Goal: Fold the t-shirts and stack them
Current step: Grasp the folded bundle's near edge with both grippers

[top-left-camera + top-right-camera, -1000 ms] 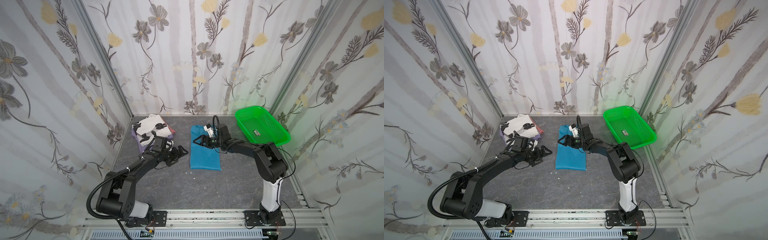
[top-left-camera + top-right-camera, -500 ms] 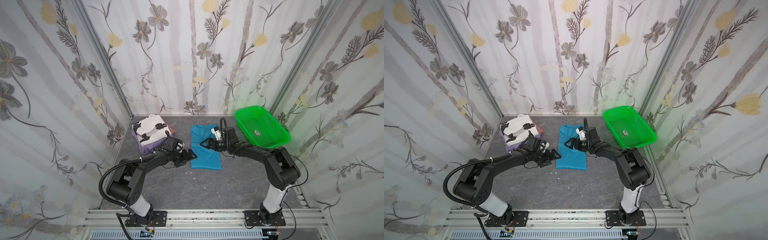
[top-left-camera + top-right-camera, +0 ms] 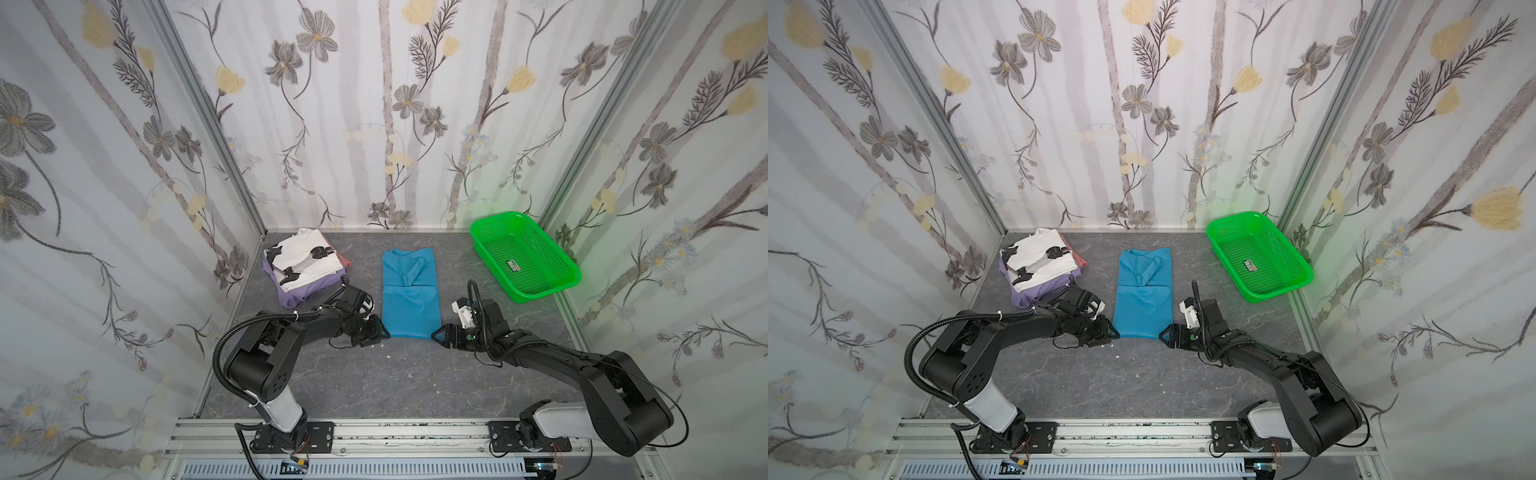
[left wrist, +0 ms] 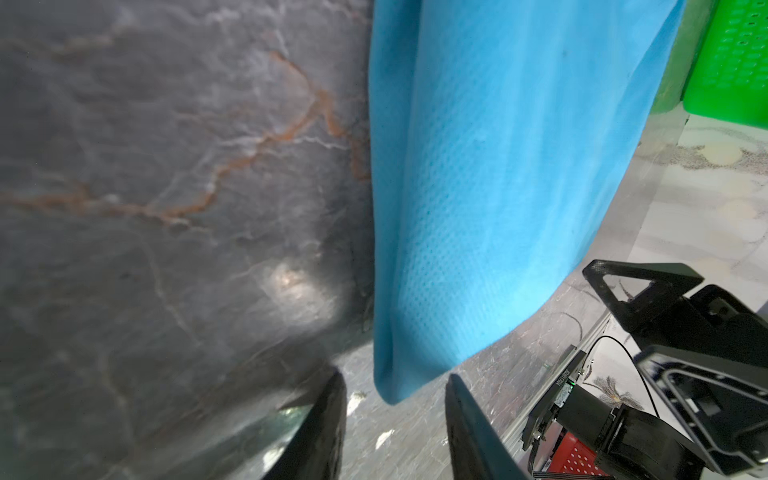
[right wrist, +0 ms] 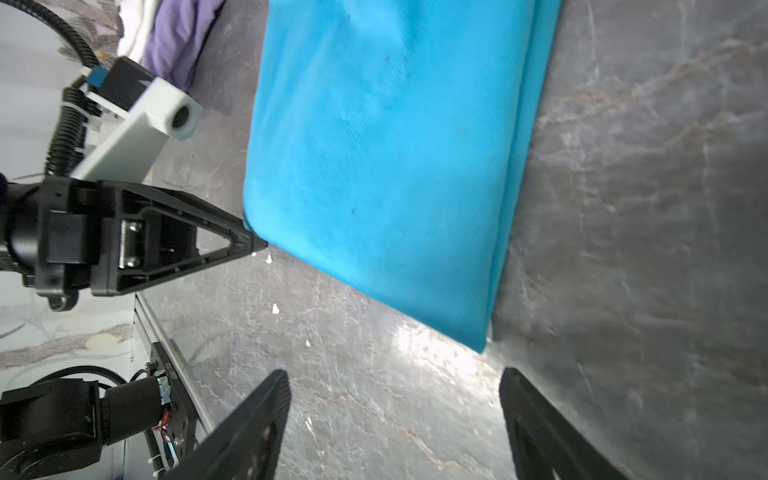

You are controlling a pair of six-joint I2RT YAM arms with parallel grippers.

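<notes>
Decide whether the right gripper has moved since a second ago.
Yes. The right gripper moved toward the rail, from level with the basket to the shirt's near corner.

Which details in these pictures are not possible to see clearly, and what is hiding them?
- Label in the green basket: too small to read, both top views.
- Pinkish-red t-shirt: only an edge shows in both top views; the white t-shirt covers it.
- Lavender t-shirt: mostly covered too; its folding is unclear.

Red shirt (image 3: 344,261) mostly hidden under white shirt (image 3: 305,259); strip shows at its 3 o'clock. Lavender shirt (image 3: 291,297) partly covered too. Basket (image 3: 544,289) label (image 3: 513,266) too small to read. Wrist cams: blue shirt (image 4: 498,166) cut off by frame, worktop (image 4: 166,249) blurry.
</notes>
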